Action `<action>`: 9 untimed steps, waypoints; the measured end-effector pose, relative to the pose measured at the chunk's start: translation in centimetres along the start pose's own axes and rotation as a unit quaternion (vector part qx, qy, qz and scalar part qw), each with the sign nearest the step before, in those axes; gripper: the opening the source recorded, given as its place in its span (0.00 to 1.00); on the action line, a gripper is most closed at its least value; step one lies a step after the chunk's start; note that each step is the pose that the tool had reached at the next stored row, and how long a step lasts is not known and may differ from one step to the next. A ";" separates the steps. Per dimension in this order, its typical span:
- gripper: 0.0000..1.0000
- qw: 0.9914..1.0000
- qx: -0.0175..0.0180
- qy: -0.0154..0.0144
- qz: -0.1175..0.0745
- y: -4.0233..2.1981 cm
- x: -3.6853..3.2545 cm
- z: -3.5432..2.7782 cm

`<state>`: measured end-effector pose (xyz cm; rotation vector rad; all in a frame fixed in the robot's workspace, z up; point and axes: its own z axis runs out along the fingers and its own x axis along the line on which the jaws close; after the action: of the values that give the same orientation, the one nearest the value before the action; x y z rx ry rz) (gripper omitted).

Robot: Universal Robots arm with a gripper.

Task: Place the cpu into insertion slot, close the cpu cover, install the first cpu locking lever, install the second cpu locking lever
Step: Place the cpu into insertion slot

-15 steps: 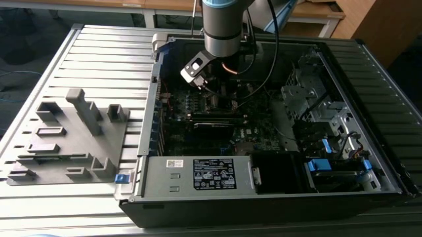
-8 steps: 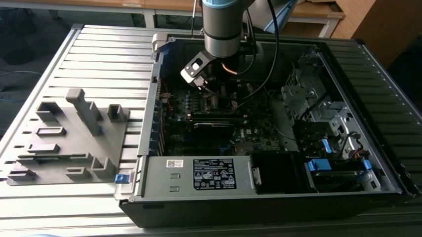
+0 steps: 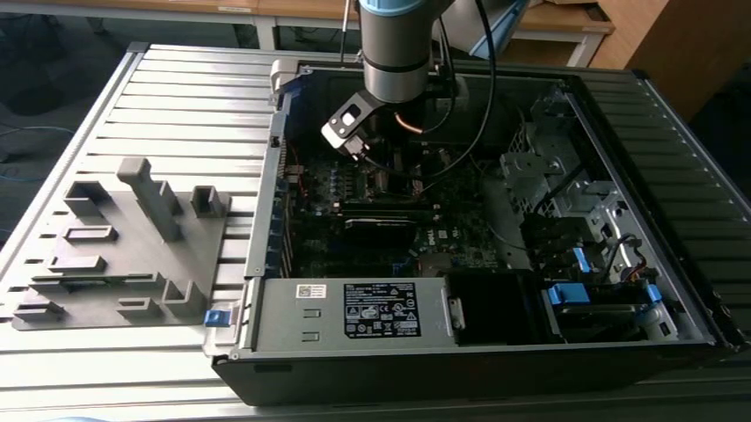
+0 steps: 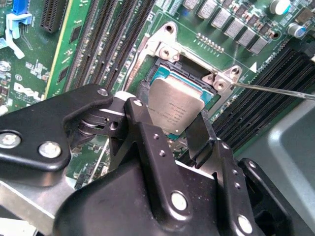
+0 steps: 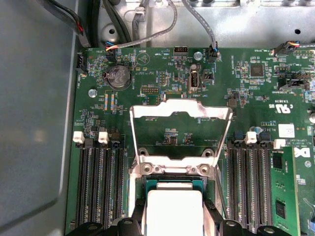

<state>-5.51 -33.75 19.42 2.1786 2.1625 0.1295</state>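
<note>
Second wrist view: the cpu is seen clamped between the two black fingers of the gripper. One finger is pressed against each of two opposite edges, so the jaws are closed onto the chip. The cpu is held directly over the insertion slot with its silver top facing up; whether it is seated in the slot cannot be told. A teal edge of the cpu's own board is exposed just beside its silver top. A thin metal locking lever is seen running outward from one corner of the insertion slot.

In the first wrist view, the cpu cover is found standing open at the far edge of the insertion slot, and green motherboard is visible through its window. Black memory slots are lined up along both sides of the insertion slot.

In the exterior view, the gripper is positioned inside the open computer case, over the insertion slot. A labelled power supply is mounted at the case edge, well apart from the slot.
</note>
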 end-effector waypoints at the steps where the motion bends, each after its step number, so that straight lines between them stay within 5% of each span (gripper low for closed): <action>1: 0.54 1.000 0.000 0.000 0.000 0.00 0.00 0.00; 9: 0.54 1.000 -0.001 0.000 0.000 -0.01 0.00 0.05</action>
<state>-5.51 -33.75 19.37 2.1777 2.1616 0.1311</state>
